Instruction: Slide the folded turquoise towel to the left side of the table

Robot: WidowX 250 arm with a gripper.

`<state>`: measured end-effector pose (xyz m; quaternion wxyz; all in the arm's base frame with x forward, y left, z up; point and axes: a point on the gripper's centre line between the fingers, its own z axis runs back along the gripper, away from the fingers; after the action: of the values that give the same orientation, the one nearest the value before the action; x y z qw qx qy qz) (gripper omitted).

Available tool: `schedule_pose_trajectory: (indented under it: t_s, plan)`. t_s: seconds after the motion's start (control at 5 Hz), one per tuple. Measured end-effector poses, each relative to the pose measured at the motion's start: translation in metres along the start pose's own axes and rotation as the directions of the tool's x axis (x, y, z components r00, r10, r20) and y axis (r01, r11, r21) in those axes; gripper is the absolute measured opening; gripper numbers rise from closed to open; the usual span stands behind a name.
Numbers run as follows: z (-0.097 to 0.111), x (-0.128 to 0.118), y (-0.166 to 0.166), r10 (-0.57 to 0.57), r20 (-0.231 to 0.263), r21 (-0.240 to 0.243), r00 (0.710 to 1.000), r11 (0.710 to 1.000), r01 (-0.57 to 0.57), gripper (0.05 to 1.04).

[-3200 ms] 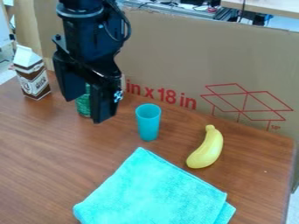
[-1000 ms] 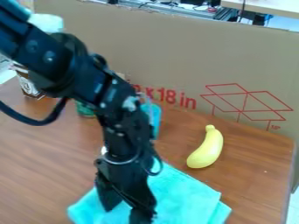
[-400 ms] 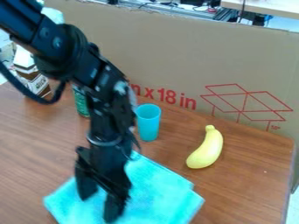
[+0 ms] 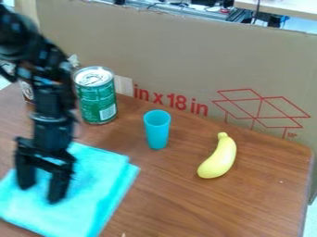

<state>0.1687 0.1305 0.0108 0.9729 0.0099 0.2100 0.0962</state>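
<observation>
Turquoise cloth (image 4: 93,176) lies folded at near left, under the black gripper (image 4: 41,193), which is released, its fingers parted. The step in hand looks like shifting the cloth; the next move seems to call for light, even contact. Its right edge slants from far right to near left (which axis is longer, I can't tell).

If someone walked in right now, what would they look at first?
Probably the bright turquoise cloth at the lower left, with the black gripper right at it, fingers apart. Next, maybe the yellow banana, lying by itself on the right. The shiny green can stands out too, upright behind the cloth.
</observation>
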Motion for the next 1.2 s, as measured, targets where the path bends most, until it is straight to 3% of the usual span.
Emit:
schedule_pose_trajectory:
  t_s: [0.2, 0.4, 0.6, 0.8, 1.0, 1.2]
  plan:
    - [-0.005, -0.005, 0.031, 0.026, -0.072, -0.027, 0.997, 0.999, -0.028, 1.010]
    - [-0.004, -0.009, 0.045, 0.026, -0.064, -0.021, 0.998, 0.999, -0.027, 1.010]
    - [0.013, -0.001, 0.051, 0.015, 0.053, 0.027, 0.998, 1.000, -0.017, 1.009]
    - [0.054, 0.000, 0.043, -0.023, 0.155, 0.107, 0.988, 0.994, 0.006, 1.009]
    - [0.098, -0.011, 0.033, -0.043, 0.238, 0.163, 0.970, 0.987, 0.004, 1.009]
    - [0.120, -0.027, 0.023, -0.062, 0.272, 0.164, 0.960, 0.986, 0.018, 1.009]
